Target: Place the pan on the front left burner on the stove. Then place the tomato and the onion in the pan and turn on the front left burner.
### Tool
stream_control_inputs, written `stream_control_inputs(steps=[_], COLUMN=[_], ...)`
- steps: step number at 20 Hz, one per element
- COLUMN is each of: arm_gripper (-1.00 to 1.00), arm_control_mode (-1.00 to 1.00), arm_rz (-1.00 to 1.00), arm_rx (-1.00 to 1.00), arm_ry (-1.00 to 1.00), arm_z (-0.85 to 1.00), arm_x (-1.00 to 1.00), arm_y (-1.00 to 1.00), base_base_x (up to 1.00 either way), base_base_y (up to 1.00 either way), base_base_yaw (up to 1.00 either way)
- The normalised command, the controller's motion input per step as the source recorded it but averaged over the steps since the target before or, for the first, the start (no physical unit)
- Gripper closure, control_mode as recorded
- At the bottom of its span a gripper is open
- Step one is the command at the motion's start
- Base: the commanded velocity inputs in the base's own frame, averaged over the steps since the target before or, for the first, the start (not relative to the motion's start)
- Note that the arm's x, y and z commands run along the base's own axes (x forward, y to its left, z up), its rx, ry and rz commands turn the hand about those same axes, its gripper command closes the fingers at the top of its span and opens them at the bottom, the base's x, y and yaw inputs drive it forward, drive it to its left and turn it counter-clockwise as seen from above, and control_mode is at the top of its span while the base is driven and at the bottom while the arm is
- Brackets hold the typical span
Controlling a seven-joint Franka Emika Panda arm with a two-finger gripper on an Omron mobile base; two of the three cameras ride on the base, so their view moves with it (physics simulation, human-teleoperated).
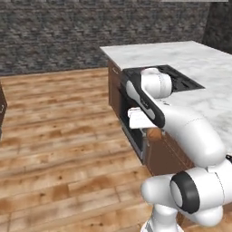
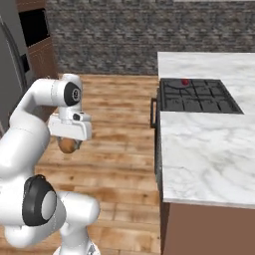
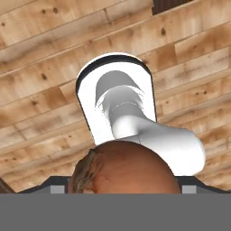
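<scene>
— Tan-brown, papery, that's the onion (image 3: 124,168). It sits right up between the fingers, which are spread wide and clamped on its sides, so I'd say the gripper (image 2: 70,145) has hold of it.

— Where is it, in the room?

— Out over the wooden floor (image 2: 119,149), hanging under the hand, well apart from the stove (image 2: 196,95). The hand points straight down; beneath the onion you can see the floorboards.

— And the tomato?

— A small red ball, the tomato (image 2: 185,81), sits on the stove grates at the back edge as seen from the right side. Whether it's lying in the pan I cannot tell; the grates are dark and I can't pick out a pan's rim or handle from here.

— So which step are we in?

— Carrying the onion across, by my reckoning. The knob hasn't been approached; the arm is nowhere near the front of the range.

— What does the next move want?

— A long swing toward the marble counter (image 2: 209,149) and over the stove, keeping the grip as it goes, since a round onion could roll out. Then lowering close above the pan on the front left burner before the fingers part, so it doesn't bounce off the grates.
</scene>
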Motion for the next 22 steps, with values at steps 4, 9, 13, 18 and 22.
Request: stream_control_inputs(steps=[4, 9, 13, 18, 22], arm_gripper=[1.00, 1.00, 1.00, 1.00, 1.00], arm_control_mode=[1.00, 1.00, 1.00, 1.00, 1.00], arm_rz=[0.00, 0.00, 0.00, 0.00, 0.00], arm_rx=[0.00, 0.00, 0.00, 0.00, 0.00], arm_ry=[0.00, 0.00, 0.00, 0.00, 0.00], arm_z=[0.00, 0.00, 0.00, 0.00, 0.00], arm_x=[0.00, 0.00, 0.00, 0.00, 0.00], arm_y=[0.00, 0.00, 0.00, 0.00, 0.00], base_base_x=[1.00, 1.00, 1.00, 0.95, 0.87], base_base_y=[0.30, 0.39, 0.48, 0.49, 0.51], base_base_yaw=[0.00, -0.01, -0.02, -0.05, -0.11])
